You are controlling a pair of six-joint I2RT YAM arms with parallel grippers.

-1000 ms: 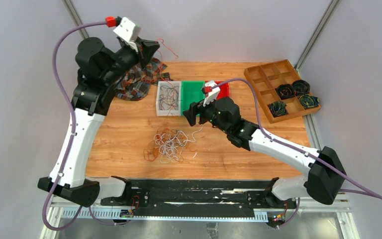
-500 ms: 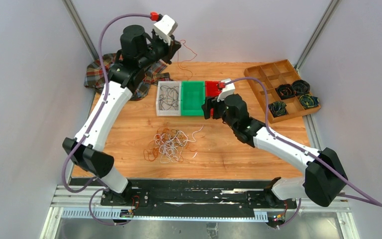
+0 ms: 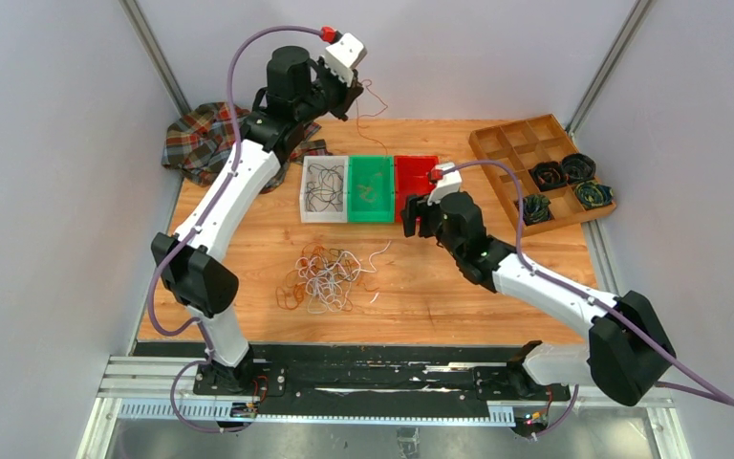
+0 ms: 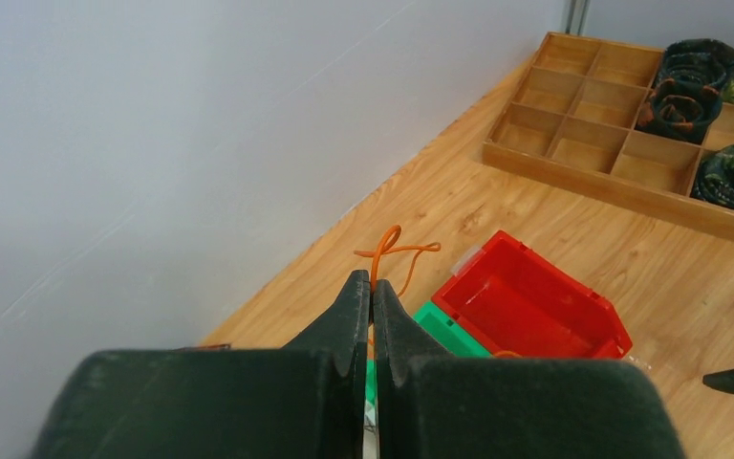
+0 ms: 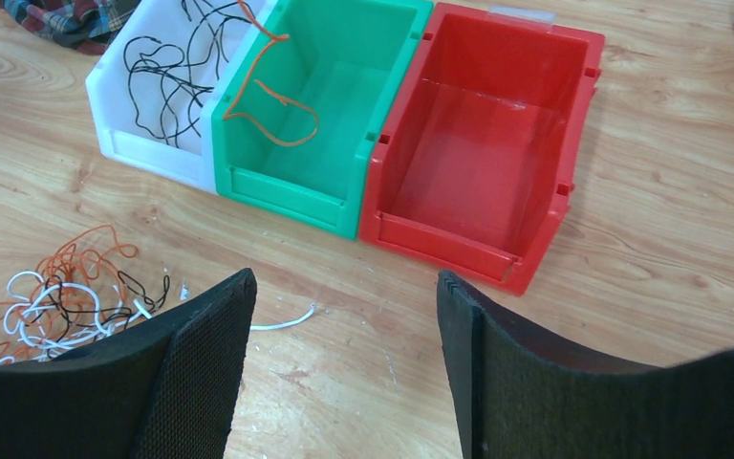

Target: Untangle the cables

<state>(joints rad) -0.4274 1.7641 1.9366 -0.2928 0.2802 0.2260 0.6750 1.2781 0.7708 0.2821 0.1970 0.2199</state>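
Moved right: left gripper (image 4: 371, 287), pinched shut on orange cable (image 4: 397, 251) trailing into green bin (image 5: 287, 196). Right gripper (image 5: 344, 296) wide open, empty. Remaining cables (image 3: 325, 279) tangled on table (image 3: 497, 316): light, limp, snaggy. Pinch a free outer loop.

Green bin (image 5: 287, 196), red bin (image 5: 440, 239) — orange, black, white cables (image 3: 325, 277)

A green bin (image 3: 370, 217) stands toward the back of the wooden surface (image 3: 248, 239). A white bin (image 3: 323, 217) touches its left side and a red bin (image 3: 413, 174) its right. Well to the right of the green bin, a wooden divided tray (image 3: 514, 134) holds dark wound coils (image 3: 547, 175). Well to its left lies a plaid cloth (image 3: 196, 139).
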